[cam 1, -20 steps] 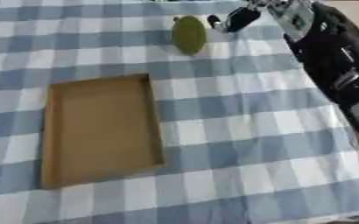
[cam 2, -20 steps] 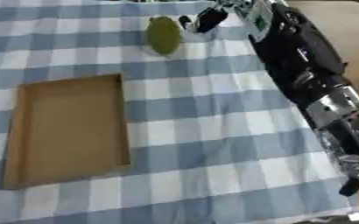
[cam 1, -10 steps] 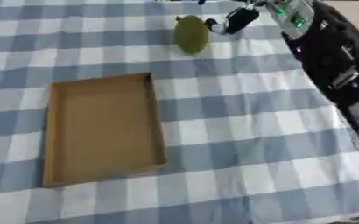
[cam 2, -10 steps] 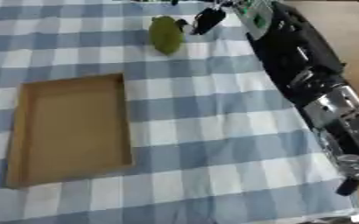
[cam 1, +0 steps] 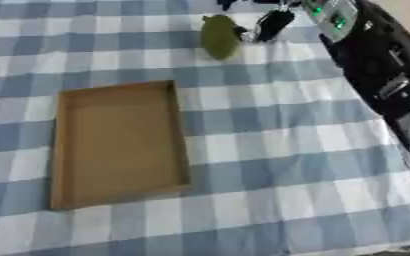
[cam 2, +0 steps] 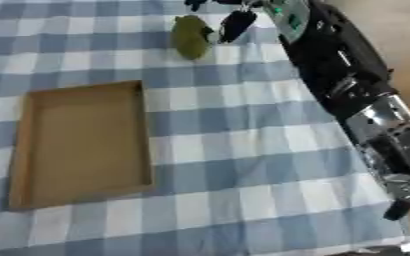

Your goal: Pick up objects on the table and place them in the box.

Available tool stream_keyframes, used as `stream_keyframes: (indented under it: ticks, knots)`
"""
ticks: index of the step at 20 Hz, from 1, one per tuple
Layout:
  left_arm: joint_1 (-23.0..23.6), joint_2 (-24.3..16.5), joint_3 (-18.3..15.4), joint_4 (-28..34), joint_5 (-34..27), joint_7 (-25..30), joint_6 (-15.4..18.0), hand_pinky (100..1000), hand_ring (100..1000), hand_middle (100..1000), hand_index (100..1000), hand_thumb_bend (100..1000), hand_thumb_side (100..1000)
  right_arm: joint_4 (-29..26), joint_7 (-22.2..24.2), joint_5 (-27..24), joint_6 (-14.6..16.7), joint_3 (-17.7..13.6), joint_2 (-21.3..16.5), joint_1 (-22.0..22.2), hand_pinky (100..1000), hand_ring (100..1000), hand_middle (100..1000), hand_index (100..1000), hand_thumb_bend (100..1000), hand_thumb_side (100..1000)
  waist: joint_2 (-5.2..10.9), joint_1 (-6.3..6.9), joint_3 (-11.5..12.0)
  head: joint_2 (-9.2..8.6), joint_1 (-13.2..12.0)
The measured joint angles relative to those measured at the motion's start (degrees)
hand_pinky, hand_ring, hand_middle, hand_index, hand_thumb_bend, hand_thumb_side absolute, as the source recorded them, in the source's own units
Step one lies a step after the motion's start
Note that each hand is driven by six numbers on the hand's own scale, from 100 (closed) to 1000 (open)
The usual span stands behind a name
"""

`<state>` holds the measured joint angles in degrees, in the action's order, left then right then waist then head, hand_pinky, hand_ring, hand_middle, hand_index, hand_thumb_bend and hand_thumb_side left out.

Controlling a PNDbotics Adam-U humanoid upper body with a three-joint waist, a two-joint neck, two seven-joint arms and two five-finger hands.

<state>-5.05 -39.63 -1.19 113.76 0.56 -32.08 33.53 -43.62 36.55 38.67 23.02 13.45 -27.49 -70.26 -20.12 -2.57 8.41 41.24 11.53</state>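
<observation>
A blue-and-white checked cloth (cam 1: 270, 150) covers the table, soft and slightly rumpled, and a strip of bare tan surface (cam 2: 392, 35) shows past its far right edge. A shallow cardboard box (cam 1: 117, 142), rectangular with low upright walls, lies left of centre with nothing in it. Just beyond the box's far right corner, near the table's back edge, sits a dull green, lumpy, rounded object (cam 1: 218, 36). The right hand (cam 1: 271, 24), black and hard-looking, reaches in from the upper right on a black arm with silver joints; its dark fingers sit just beside the green object, and they do not grasp it.
</observation>
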Motion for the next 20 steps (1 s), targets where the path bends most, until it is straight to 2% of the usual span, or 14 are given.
stream_keyframes:
  ticks: [1, 4, 6, 16, 20]
  knots:
    - [0.0, 0.0, 0.0, 0.0, 0.0, 0.0, 0.0, 628, 637, 664, 819, 173, 490, 0.2, -0.2, 0.8, 0.2, -0.1, 0.1, 0.0, 1000, 1000, 900, 1000, 100, 261, -0.01, -0.02, 0.1, 0.00, 0.0]
    - [0.0, 0.0, 0.0, 0.0, 0.0, 0.0, 0.0, 627, 636, 663, 819, 172, 491, 0.8, -1.1, 2.7, 0.9, -0.7, 0.2, 0.0, 1000, 1000, 894, 1000, 100, 272, -0.27, -0.07, 0.2, -0.02, 0.1]
    - [-0.1, 0.0, 0.0, 0.0, -0.1, 0.0, 0.0, 626, 636, 663, 819, 171, 493, 1.2, -1.7, 3.4, 1.2, -1.1, 0.2, 0.1, 1000, 1000, 889, 1000, 100, 226, -0.49, -0.11, 0.2, -0.08, 0.2]
    - [-0.5, 0.0, 0.1, 0.0, -0.1, 0.0, 0.0, 622, 633, 662, 818, 160, 507, 3.0, -6.8, 8.3, -0.7, -2.1, 1.2, 0.3, 1000, 1000, 877, 1000, 100, 241, -1.56, -0.15, 0.9, -0.89, 0.9]
    - [-0.6, 0.4, 0.1, 0.0, -0.1, 0.0, 0.0, 622, 632, 661, 818, 158, 509, 3.4, -8.1, 9.4, -0.9, -2.5, 1.7, 0.3, 993, 1000, 854, 1000, 100, 207, -1.90, -0.21, 1.2, -1.05, 1.2]
